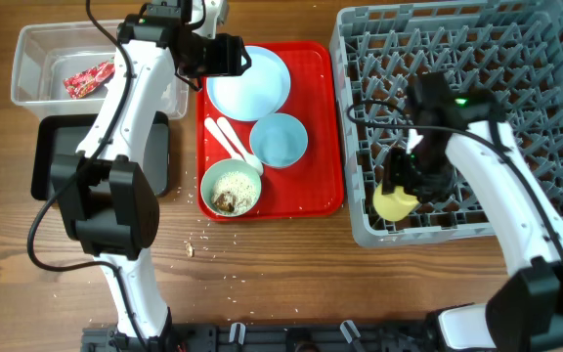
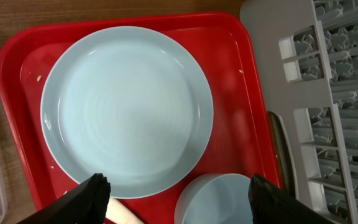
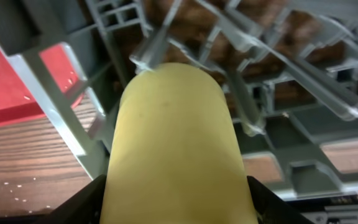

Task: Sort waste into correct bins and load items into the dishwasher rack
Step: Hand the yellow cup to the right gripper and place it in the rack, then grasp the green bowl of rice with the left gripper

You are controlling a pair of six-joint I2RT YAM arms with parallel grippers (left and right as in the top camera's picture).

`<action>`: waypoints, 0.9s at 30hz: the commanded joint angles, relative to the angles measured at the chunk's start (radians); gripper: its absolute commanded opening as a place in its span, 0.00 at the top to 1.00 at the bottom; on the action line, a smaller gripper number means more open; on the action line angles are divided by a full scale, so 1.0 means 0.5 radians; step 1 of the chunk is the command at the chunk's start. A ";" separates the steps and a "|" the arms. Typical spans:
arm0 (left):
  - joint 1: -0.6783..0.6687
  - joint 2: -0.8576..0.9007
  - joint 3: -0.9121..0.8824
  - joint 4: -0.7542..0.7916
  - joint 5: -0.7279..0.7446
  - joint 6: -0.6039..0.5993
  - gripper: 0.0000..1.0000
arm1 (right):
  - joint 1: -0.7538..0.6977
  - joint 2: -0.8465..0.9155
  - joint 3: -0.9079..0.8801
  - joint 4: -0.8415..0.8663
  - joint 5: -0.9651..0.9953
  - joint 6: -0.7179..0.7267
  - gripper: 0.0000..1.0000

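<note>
My right gripper [image 1: 400, 188] is opening to let go of the small yellow cup [image 1: 395, 203] in the front left corner of the grey dishwasher rack [image 1: 545, 108]; the cup [image 3: 176, 143] fills the right wrist view among the pegs. My left gripper [image 2: 178, 196] is open and empty above the pale blue plate [image 2: 126, 109] on the red tray [image 1: 321, 117]. The plate [image 1: 249, 82], pale blue bowl [image 1: 279, 140], white fork and spoon [image 1: 235, 142] and pale green bowl [image 1: 231, 188] with rice-like scraps lie on the tray. The red wrapper [image 1: 89, 78] lies in the clear tub [image 1: 29, 59]. The black tray [image 1: 52, 156] is partly hidden by my left arm.
Rice crumbs [image 1: 190, 248] are scattered on the wooden table in front of the red tray. The rack's grey wall [image 2: 272, 37] stands right beside the red tray's right edge. No tissue shows.
</note>
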 commanded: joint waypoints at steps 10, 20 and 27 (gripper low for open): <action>-0.004 -0.044 0.029 -0.045 -0.011 0.017 0.23 | 0.059 0.037 0.576 0.483 -0.120 -0.135 0.23; -0.281 -0.123 -0.025 -1.011 -0.294 -0.378 0.36 | -0.023 0.054 0.576 0.951 -0.131 -0.188 0.20; -0.690 -0.121 -0.530 -0.755 -0.635 -0.802 0.51 | -0.029 0.054 0.575 0.931 -0.130 -0.243 0.19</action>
